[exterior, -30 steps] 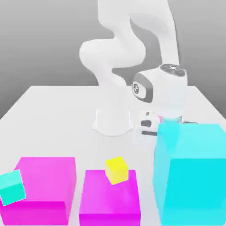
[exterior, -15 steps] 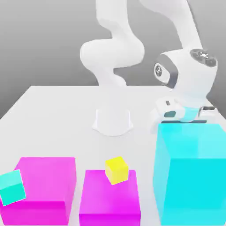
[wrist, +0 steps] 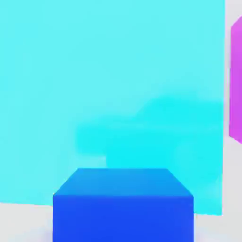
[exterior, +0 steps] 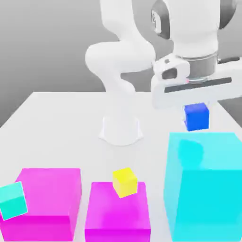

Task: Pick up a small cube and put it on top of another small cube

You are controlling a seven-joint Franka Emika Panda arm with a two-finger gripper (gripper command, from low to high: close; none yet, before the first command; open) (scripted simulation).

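Observation:
The small dark blue cube (exterior: 196, 116) hangs in the air above the far side of the large cyan block (exterior: 205, 182), and my gripper (exterior: 196, 113) is shut on it. The hand view has the blue cube (wrist: 123, 205) close up, with the cyan block's top (wrist: 113, 85) below it. The small yellow cube (exterior: 125, 182) sits on the back edge of a magenta block (exterior: 117, 212), to the exterior view's left of the cyan block and nearer the camera.
A second magenta block (exterior: 45, 201) stands at the exterior view's left with a small teal cube (exterior: 12, 200) resting on top of it at its left edge. The arm's white base (exterior: 121, 128) stands at the middle of the table. In the hand view a strip of magenta block (wrist: 236, 80) shows at one edge.
The hand has risen from behind the cyan block, carrying the blue cube up into sight above the block's far edge.

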